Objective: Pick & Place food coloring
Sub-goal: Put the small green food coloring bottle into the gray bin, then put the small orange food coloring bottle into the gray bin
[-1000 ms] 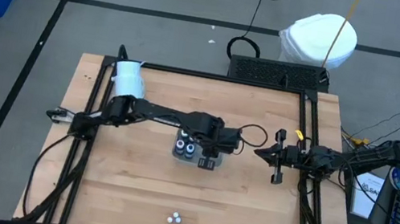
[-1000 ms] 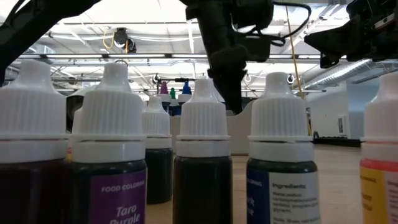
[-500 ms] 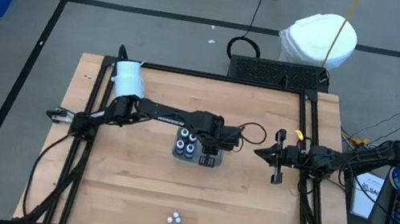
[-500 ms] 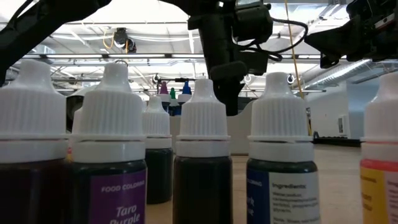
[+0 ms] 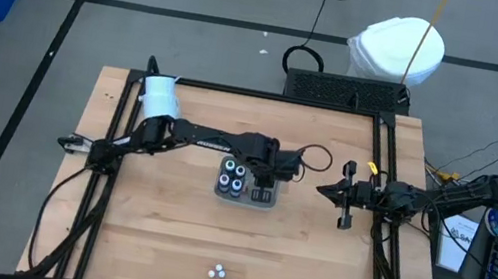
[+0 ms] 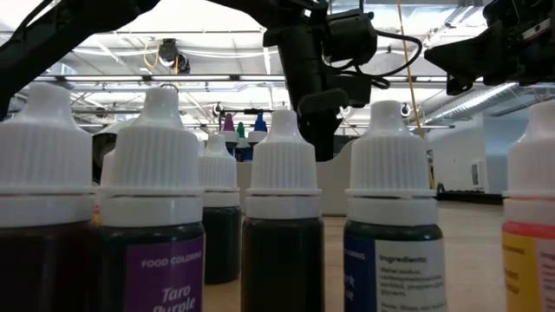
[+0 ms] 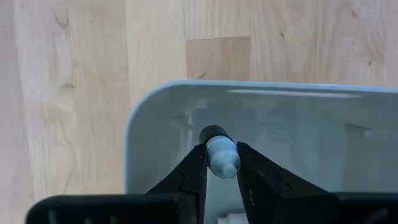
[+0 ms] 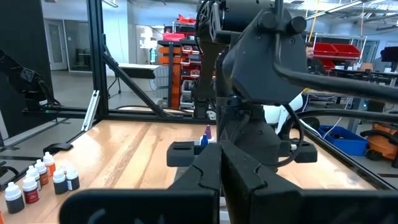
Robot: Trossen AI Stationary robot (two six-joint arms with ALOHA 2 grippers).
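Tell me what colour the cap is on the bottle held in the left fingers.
White, on a dark bottle; the left wrist view shows it best.

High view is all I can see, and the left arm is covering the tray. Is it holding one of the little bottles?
Observer: Yes. The left wrist view shows the left gripper pinching a white-capped bottle over the grey tray.
Operator: What are the tiny white dots near the front edge?
Observer: In the low view they are dropper bottles with ribbed white caps. One label reads Taro Purple.
Operator: Is the other arm holding anything?
Observer: No. In its own wrist view the right gripper is shut, with nothing between its fingers.
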